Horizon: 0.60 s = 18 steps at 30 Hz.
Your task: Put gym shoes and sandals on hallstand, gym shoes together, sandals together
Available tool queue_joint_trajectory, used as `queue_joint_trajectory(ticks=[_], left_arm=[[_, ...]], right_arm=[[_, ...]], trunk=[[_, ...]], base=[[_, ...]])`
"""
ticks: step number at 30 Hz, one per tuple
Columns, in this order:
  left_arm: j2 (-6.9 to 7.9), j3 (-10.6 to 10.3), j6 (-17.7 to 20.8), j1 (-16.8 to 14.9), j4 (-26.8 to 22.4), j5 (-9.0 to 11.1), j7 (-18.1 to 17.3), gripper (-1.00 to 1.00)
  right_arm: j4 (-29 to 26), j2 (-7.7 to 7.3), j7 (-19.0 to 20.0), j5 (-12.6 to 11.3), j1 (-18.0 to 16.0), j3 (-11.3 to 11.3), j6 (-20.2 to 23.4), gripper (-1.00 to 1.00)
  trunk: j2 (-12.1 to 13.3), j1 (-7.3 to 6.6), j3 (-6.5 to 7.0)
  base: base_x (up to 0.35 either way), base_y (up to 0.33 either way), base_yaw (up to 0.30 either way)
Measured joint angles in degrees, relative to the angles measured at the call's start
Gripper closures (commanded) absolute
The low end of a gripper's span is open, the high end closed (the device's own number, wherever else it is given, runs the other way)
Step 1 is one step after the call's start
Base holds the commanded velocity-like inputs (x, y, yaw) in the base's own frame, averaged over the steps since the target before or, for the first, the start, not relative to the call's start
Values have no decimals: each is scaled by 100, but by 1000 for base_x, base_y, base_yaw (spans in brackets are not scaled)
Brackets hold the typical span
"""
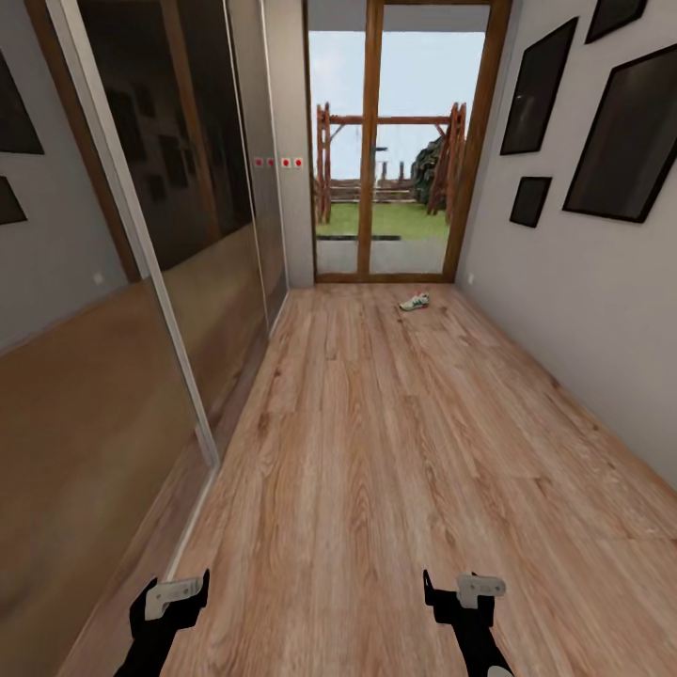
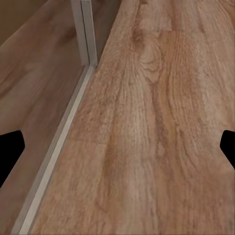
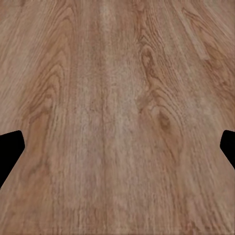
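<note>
One gym shoe point(image 1: 415, 302), white with green and a touch of red, lies on the corridor floor point(image 1: 395, 442) at the far end, close to the glass door and towards the right wall. It is several steps ahead of both arms. My left gripper point(image 1: 176, 590) hangs low at the near left, open and empty, its fingertips point(image 2: 11, 147) wide apart over bare planks. My right gripper point(image 1: 461, 592) is at the near right, also open and empty, with its fingertips point(image 3: 11, 149) spread above the floor. The sandals and the hallstand are out of view.
Mirrored sliding doors point(image 1: 141, 310) run along the left wall, with a floor rail point(image 2: 58, 147) beside my left arm. A wood-framed glass door point(image 1: 400, 150) closes the far end. Dark picture frames point(image 1: 625, 132) hang on the right wall.
</note>
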Motion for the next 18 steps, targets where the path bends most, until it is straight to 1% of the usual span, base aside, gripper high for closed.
queue_joint_trajectory(ticks=[8, 18], left_arm=[[0, 0, 1, 1, 0, 0, 1, -100], [0, 0, 1, -1, 0, 0, 4, -100]], right_arm=[[0, 0, 0, 0, 0, 0, 0, -100], [-1, 0, 0, 0, 0, 0, 0, -100]], trunk=[[0, 0, 0], [0, 0, 0]], base=[[46, -8, 0], [16, -3, 0]])
